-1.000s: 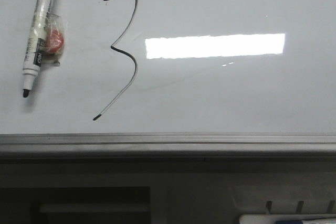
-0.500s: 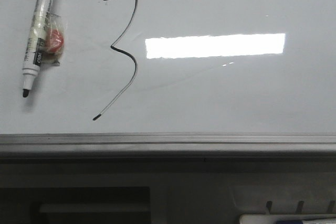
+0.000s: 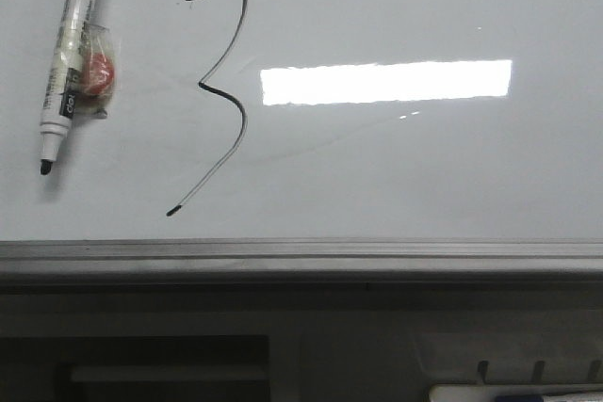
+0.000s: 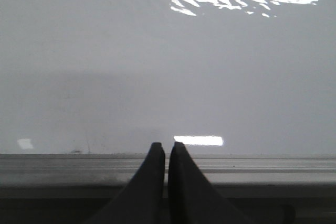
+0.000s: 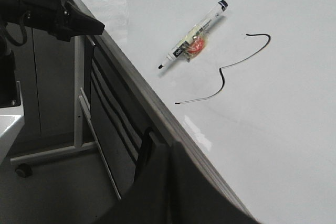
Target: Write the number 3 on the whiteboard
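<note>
Hand-drawn number 3 [image 3: 219,91] on whiteboard [image 3: 424,167]

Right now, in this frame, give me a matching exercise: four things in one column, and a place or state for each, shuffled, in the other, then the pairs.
Things:
1. marker pen
2. number 3
3. left gripper
4. light reflection

Places or states:
A. fingers together, holding nothing, at the whiteboard's edge rail
B. bright rectangle right of the drawn line
C. lying uncapped on the board, left of the drawn line, tip toward the rail
D. thin black line with a long tail toward the rail

Pairs: 1-C, 2-D, 3-A, 4-B
</note>
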Robot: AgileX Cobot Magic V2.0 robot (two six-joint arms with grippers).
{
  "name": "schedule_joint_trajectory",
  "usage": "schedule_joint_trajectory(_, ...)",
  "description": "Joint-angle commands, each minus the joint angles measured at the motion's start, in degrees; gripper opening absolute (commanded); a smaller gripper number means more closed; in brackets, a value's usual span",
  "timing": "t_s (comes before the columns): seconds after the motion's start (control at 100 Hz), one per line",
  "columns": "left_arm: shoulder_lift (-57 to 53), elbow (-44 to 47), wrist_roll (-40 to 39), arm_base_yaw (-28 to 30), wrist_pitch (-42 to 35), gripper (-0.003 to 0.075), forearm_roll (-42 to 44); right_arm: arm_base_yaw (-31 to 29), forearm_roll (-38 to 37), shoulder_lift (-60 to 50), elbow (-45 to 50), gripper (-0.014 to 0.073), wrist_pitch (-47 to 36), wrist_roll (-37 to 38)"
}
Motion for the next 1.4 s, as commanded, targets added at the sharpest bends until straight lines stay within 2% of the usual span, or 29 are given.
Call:
schedule_joint_trajectory(0.0, -1.3, 0.6, -0.4, 0.2, -2.6, -0.002, -0.2, -0.5, 0.4, 0.5, -1.8, -0.0049, -4.0, 0.3)
schedule_joint_trajectory(0.06, -1.3, 0.6, -0.4, 0.2, -2.6, -0.002, -0.2, -0.7, -1.7, 0.7, -1.8, -0.0049, -4.8, 2.5)
schedule_joint_trajectory(0.18, -1.3, 0.6, -0.4, 0.2, -2.6, -0.0021, -0.2, -4.1, -17.8, 0.6, -1.8, -0.0049, -6.1, 21.7)
schedule_joint_trajectory(0.25, -1.3, 0.6, -0.4, 0.2, -2.6, -0.0021, -0.2, -7.6, -24.6, 0.6, -1.8, -0.0049, -7.3, 29.3)
schedule_joint_trajectory(0.37, -1.3, 0.6, -0.4, 0.2, -2.6, -0.0021, -0.2, -16.9, -32.2, 0.6, -1.5, -0.0049, -8.4, 30.9)
schedule_joint_trajectory(0.58, -1.3, 0.6, -0.4, 0.2, -2.6, -0.0021, -0.2, -36.5, -32.3, -3.7, 2.1, -0.0049, -10.2, 30.9)
schedule_joint_trajectory(0.79, -1.3, 0.6, -0.4, 0.2, -2.6, -0.0021, -0.2, -47.5, -30.3, -12.0, 10.8, -0.0049, -10.0, 30.9)
schedule_joint_trajectory(0.95, -1.3, 0.6, -0.4, 0.2, -2.6, -0.0021, -0.2, -50.7, -24.9, -13.5, 18.6, -0.0049, -11.4, 30.9)
schedule_joint_trajectory(0.98, -1.3, 0.6, -0.4, 0.2, -2.6, -0.002, -0.2, -50.8, -24.9, -13.5, 18.3, -0.0049, -6.2, 30.9)
schedule_joint_trajectory(1.1, -1.3, 0.6, -0.4, 0.2, -2.6, -0.002, -0.2, -50.8, -24.8, -13.5, 18.4, -0.0049, 0.0, 30.9)
schedule_joint_trajectory(1.39, -1.3, 0.6, -0.4, 0.2, -2.6, -0.0021, -0.2, -50.8, -24.8, -13.5, 18.4, -0.0049, 0.1, 30.9)
